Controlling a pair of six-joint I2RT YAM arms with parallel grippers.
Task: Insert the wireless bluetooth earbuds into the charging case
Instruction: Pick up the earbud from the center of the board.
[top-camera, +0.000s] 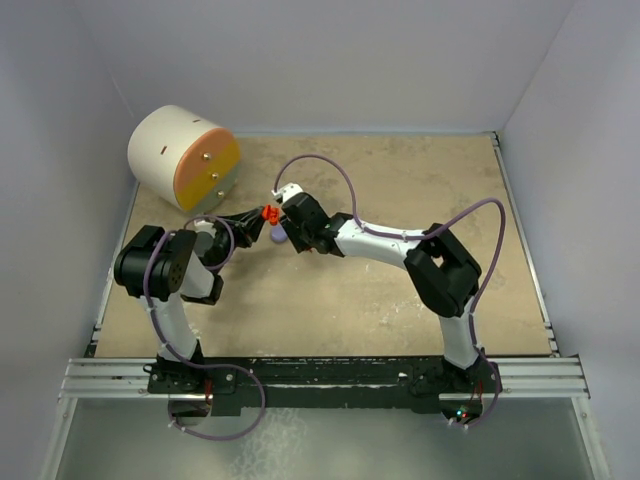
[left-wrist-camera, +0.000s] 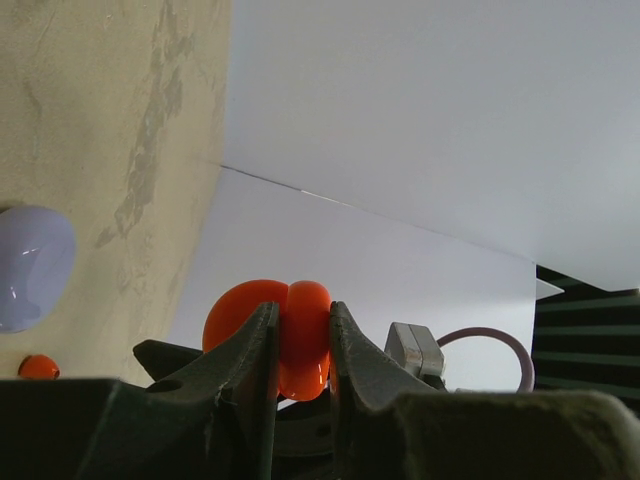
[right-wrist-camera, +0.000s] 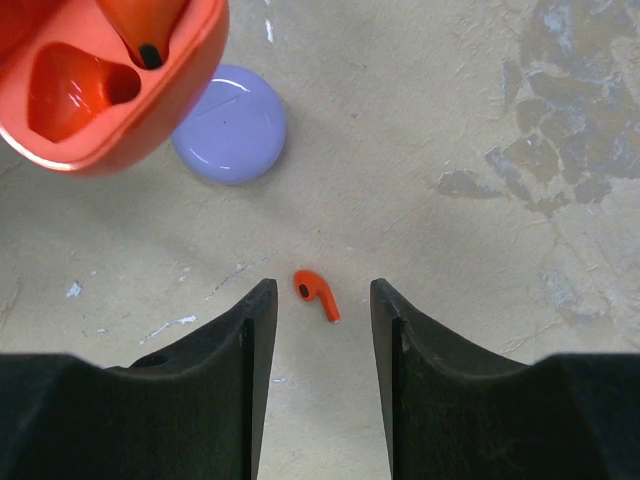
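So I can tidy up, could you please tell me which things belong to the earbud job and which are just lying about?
Job in hand:
red case in the left claw; red earbud seated in it; loose red earbud under the open right claw.

Lying about for now:
closed lavender case; white drum.

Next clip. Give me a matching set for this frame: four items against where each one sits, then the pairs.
1. red case
2. lavender case
3. loose red earbud
4. seated red earbud

A. on the table, between the open fingers of the right gripper
B. in a slot of the open case
C. closed, on the table
D. clamped in the left gripper

Pairs: 1-D, 2-C, 3-A, 4-B
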